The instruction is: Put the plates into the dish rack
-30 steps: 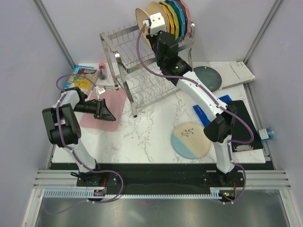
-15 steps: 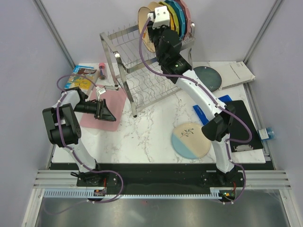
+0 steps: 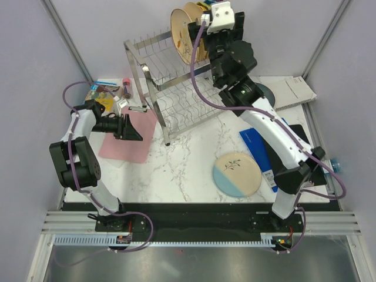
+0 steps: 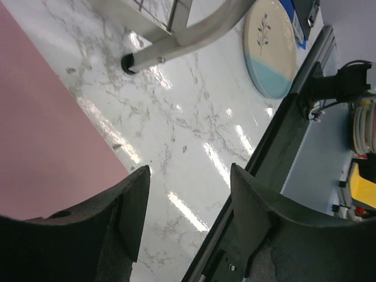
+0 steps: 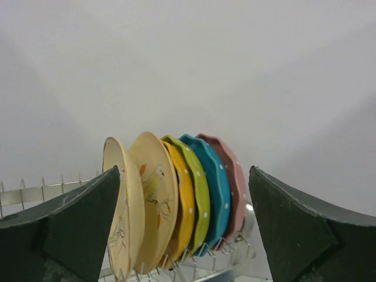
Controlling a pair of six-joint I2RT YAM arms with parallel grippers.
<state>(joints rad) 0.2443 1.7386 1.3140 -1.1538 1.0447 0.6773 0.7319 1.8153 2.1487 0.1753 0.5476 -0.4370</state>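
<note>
Right claw (image 5: 183, 176) spread wide, empty, facing the dish rack (image 3: 158, 59) top tier, where two bird plates (image 5: 154, 200) stand upright. Blue-cream plate (image 3: 237, 174) flat on desk (image 3: 182, 170). Left claw (image 4: 187, 179) fingers apart, holding nothing.

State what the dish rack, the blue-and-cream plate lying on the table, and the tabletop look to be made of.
Dish rack: metal wire and tubing, bright silver, likely steel.
Blue-and-cream plate: probably glazed ceramic, smooth with a painted sprig; melamine is possible.
Tabletop: white, grey-veined, glossy reflections; marble or marble-print laminate.
</note>
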